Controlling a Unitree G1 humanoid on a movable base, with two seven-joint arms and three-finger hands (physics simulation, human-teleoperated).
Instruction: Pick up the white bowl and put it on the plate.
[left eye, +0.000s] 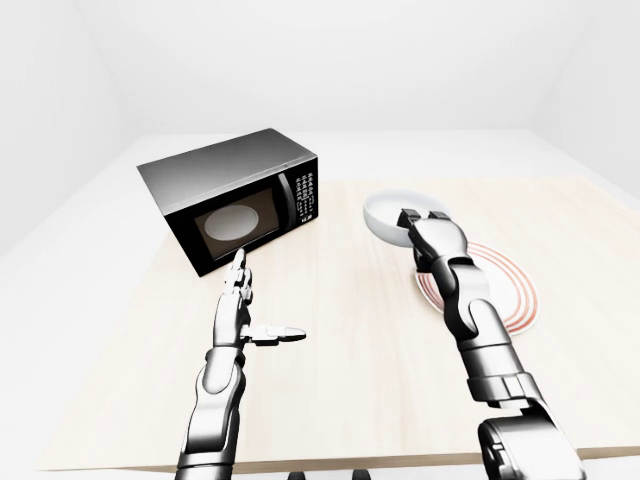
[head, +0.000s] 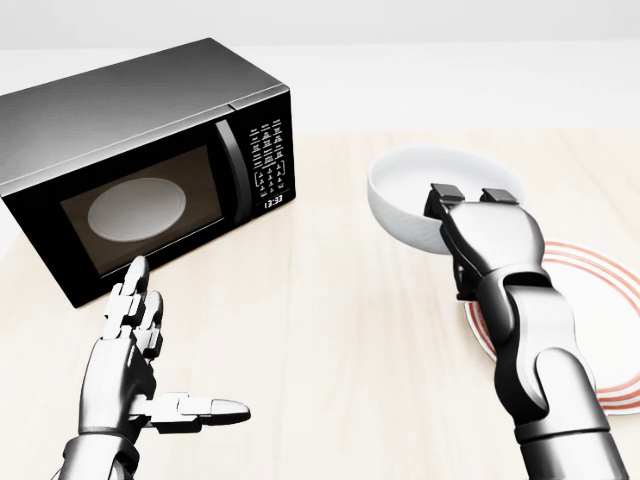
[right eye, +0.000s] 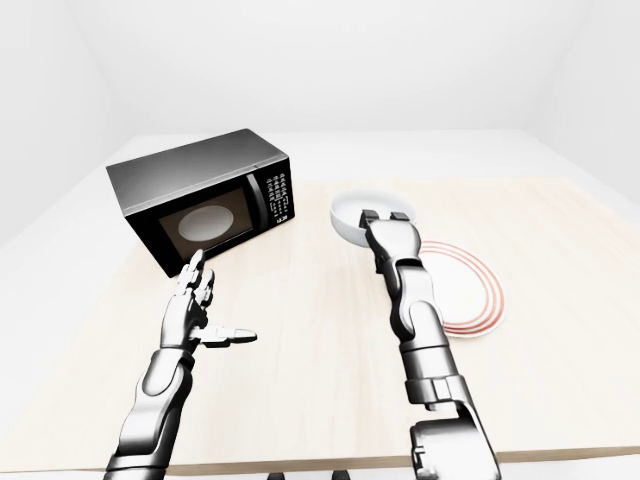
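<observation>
The white bowl (head: 420, 190) is at the centre right of the head view, just up and left of the white plate with red rings (head: 600, 310). My right hand (head: 470, 196) reaches up from the bottom right. Two of its fingers (head: 446, 192) hook over the bowl's near rim and into the bowl; the thumb is hidden under the rim. The hand appears closed on the rim. My left hand (head: 185, 340) is open and empty at the lower left, fingers pointing up and thumb out to the right, far from the bowl.
A black microwave (head: 150, 150) with its door shut stands at the upper left of the light wooden table (head: 330, 330), just above my left hand. The table's near edge runs along the bottom of the left-eye view (left eye: 350, 462).
</observation>
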